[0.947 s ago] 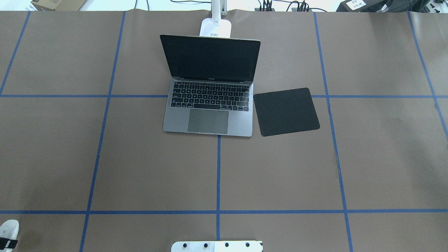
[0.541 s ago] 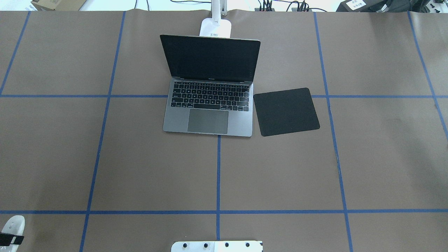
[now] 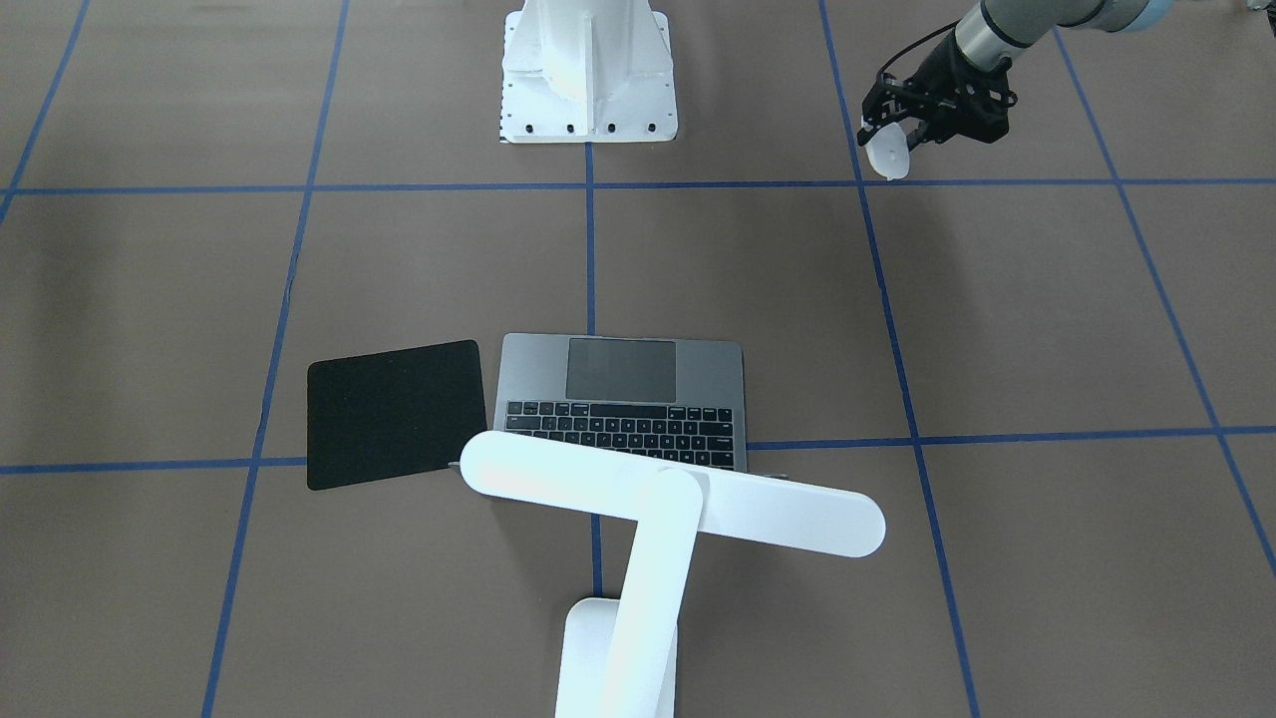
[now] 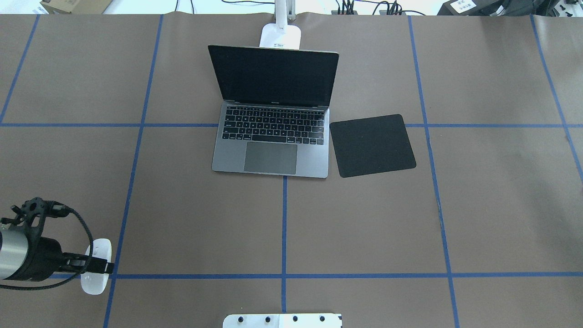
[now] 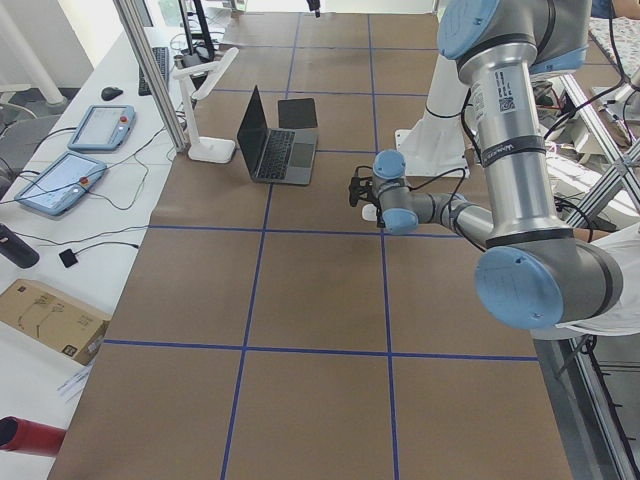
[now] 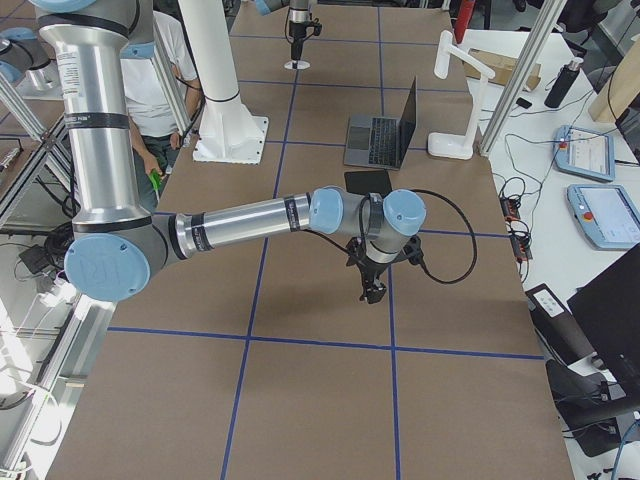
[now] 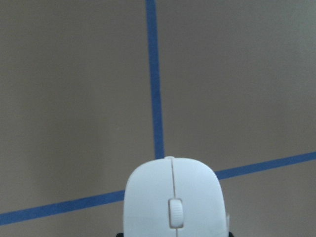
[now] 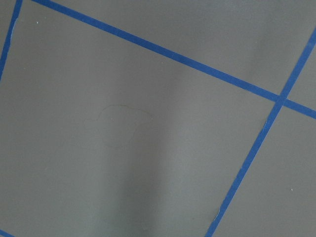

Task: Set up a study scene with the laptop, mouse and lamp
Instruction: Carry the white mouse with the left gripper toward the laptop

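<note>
**Mouse in the left gripper, well apart from the pad**

At the table's [image 4: 205,218] left, near the robot, our left gripper [image 4: 101,267] is clamped on the mouse [image 4: 100,248] over a crossing of blue tape lines. The wrist view shows only the mouse's front half, so the hold seems to sit toward its rear. It is clear of the table. The shell is smooth and rounded, so a quick swing could let it twist or slip out.

In the middle stands the laptop [image 4: 273,141], open, with the lamp [image 3: 668,494] and its light bar behind it. Just beside the laptop's right edge lies the black pad [image 4: 372,145], the likely place for the mouse. A straight line from the mouse to the pad crosses the laptop. Carried low, the mouse could knock its front edge.

Further right, our right gripper [image 6: 371,290] shows only in the right side view, hanging above the table; it is wide open. If it stays there, the arms could crowd each other by the pad.
</note>
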`<control>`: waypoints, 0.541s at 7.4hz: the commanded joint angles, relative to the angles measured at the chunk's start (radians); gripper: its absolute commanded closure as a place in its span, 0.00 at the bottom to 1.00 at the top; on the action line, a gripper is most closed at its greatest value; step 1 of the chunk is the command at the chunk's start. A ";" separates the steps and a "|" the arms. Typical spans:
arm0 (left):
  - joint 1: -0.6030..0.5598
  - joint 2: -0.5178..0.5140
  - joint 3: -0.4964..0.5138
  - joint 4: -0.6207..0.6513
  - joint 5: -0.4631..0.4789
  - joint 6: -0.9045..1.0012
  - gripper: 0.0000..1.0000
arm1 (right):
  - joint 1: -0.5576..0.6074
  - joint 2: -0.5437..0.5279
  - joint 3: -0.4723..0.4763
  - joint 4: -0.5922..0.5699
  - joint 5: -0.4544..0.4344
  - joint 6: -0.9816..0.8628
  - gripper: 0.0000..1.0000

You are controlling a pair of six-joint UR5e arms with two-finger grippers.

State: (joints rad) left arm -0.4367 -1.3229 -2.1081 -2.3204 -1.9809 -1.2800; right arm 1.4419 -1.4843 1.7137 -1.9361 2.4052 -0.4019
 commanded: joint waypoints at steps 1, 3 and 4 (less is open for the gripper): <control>-0.042 -0.303 0.002 0.327 0.005 0.008 0.31 | 0.000 0.016 -0.032 0.003 0.002 0.003 0.01; -0.053 -0.625 0.102 0.595 0.010 0.025 0.31 | -0.002 0.030 -0.051 0.003 0.003 0.005 0.01; -0.056 -0.773 0.232 0.605 0.043 0.048 0.31 | -0.003 0.039 -0.060 0.003 0.005 0.005 0.01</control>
State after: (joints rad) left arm -0.4871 -1.9119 -1.9974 -1.7808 -1.9638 -1.2514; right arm 1.4401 -1.4554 1.6652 -1.9329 2.4085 -0.3977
